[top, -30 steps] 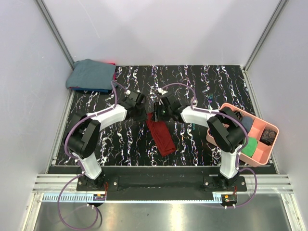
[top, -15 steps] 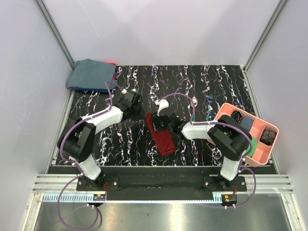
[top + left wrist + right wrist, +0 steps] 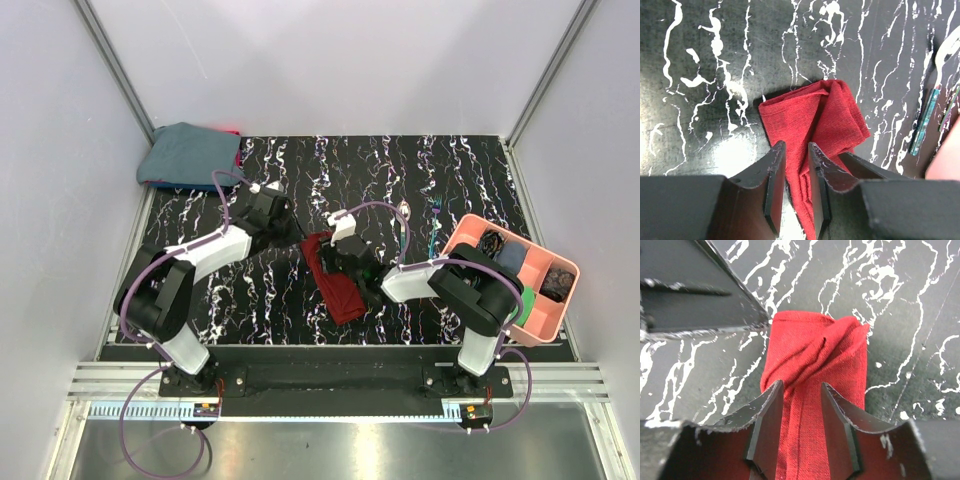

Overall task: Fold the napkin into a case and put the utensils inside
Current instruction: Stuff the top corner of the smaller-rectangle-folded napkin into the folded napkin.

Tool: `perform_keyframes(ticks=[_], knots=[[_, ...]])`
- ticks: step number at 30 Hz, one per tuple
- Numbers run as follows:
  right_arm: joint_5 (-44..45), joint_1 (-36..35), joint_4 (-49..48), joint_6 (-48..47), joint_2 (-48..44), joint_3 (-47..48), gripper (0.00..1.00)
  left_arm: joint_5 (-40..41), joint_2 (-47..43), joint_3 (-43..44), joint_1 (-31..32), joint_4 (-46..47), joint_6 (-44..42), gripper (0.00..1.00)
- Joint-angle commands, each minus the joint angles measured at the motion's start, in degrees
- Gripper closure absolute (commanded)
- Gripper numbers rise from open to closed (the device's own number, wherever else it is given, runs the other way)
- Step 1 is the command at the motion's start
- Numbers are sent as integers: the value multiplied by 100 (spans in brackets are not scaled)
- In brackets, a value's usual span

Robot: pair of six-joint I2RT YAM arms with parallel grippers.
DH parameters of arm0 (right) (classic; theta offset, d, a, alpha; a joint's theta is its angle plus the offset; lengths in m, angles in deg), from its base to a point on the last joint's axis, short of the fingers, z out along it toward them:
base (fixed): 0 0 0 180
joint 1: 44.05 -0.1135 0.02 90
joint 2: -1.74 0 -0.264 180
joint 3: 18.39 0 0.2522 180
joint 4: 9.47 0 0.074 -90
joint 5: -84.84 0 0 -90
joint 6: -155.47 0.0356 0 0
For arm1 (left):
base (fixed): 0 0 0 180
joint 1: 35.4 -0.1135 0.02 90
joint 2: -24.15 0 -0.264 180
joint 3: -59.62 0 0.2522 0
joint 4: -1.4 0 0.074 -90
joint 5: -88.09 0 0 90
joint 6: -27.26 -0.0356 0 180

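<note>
The left gripper [image 3: 796, 145] had its jaws nearly closed, empty and just above the napkin [image 3: 815, 115] near its far end. The right gripper [image 3: 801, 385] had its jaws about half apart, astride the strip nearer the middle. I couldn't tell whether they bit or only rested on it. The napkin lay mid-table as a narrow folded strip running toward the near edge. Its far end was bunched and twisted, so it wasn't a clean pouch yet.

Handling, my read: thin, light, limp cloth with no stiffness.
- Anything unsupported would sag, and the layers would slide over each other.
- It was grippy enough on the pads and not fragile.
- The best hold was a corner or folded edge, with all layers in the bite.
- A mid-panel grab would only drag up a ridge, as at the far end.
- One gripper should pin while the other folds.

Room: both grippers sat close together over the strip, and the left one's fingers showed in the right wrist view, so a clash looked like the main risk. The utensils [image 3: 922, 125] lay near, right of the far end and not touching it, and a wide fold could sweep them. The tray [image 3: 540, 325] sat by the right edge and the cloth bundle [image 3: 190, 155] in the far left corner, both well apart from the napkin. The table [image 3: 230, 290] showed bare left of the strip, which was the open side.
</note>
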Motion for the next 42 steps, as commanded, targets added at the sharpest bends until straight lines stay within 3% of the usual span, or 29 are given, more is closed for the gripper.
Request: perform_keyframes(ticks=[1,23,30,36,41,42], knots=[[327,-65,-504,90,-178,22,55,-134,-211,-77,-28,410,-72,72],[986,-249,173,608,192,593,59,-2,-439,90,-151,-91,376,69],[1118,-267,497,547,332,830,65,-90,-413,160,-160,-135,376,69],[1145,-276,700,530,420,1006,78,-301,-317,213,-160,-100,218,68],[1022,-276,1399,301,342,1287,100,-520,-132,388,-160,-197,-37,68],[909,-284,1534,249,298,1340,100,-547,-79,398,-160,-197,-46,68]])
